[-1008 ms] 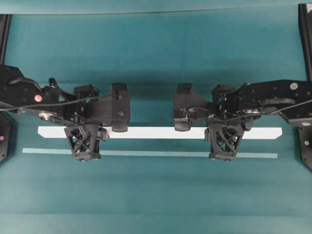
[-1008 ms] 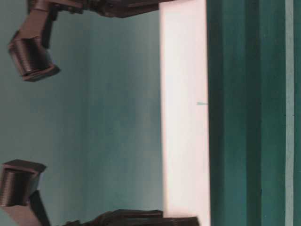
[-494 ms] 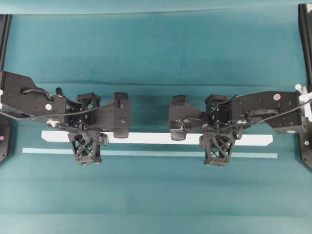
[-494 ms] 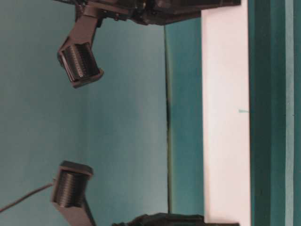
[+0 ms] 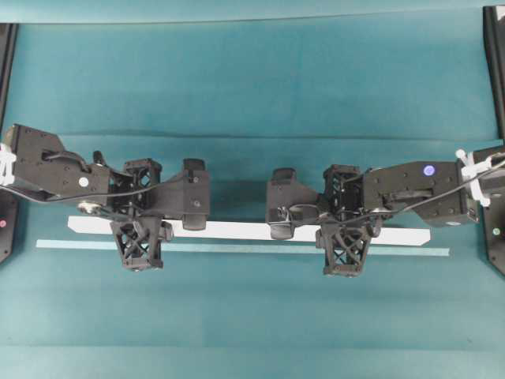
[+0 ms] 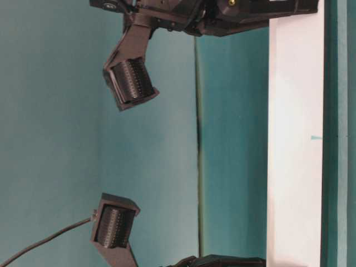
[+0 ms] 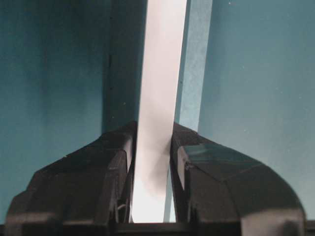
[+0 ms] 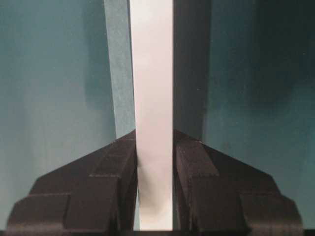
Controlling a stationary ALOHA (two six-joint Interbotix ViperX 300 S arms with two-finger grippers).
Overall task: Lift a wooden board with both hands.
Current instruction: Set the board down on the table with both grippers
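The wooden board [image 5: 237, 230] is a long white plank held level between both grippers, a little above the teal cloth, with its shadow behind it. My left gripper [image 5: 140, 230] is shut on it near its left end. My right gripper [image 5: 345, 232] is shut on it right of the middle. In the left wrist view the board [image 7: 162, 73] runs away between the closed black jaws of the gripper [image 7: 152, 164]. The right wrist view shows the same, with the board [image 8: 151, 73] inside the gripper [image 8: 154, 160]. At table level the board [image 6: 295, 167] shows as a tall white band.
A thin pale teal strip [image 5: 237, 248] lies on the cloth just in front of the board, and also shows in the left wrist view [image 7: 197, 64] and the right wrist view [image 8: 118, 73]. Black frame posts stand at the far left [image 5: 6, 47] and far right [image 5: 495, 55] edges.
The board, held in both grippers, has shifted toward the pale teal strip and looks shorter from overhead. Both arms have drawn inward with it. The jaws stay shut.
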